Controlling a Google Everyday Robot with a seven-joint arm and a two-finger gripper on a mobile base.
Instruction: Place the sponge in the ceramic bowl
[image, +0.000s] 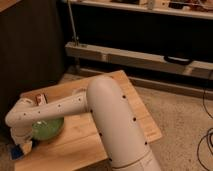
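The blue sponge (16, 151) lies at the front left corner of the wooden table (75, 142), only partly showing. My gripper (22, 145) is right at it, low over that corner and coming down from the white wrist, which covers most of the sponge. The green ceramic bowl (50, 130) sits just right of the gripper, with its far side partly hidden behind the forearm. The frame does not show whether the gripper holds the sponge.
A white-and-red box (41, 99) stands behind the bowl at the table's left rear. My thick white arm crosses the table's middle. A low metal rail (140, 57) and dark shelving run behind, and cables (205, 145) lie on the carpet at right.
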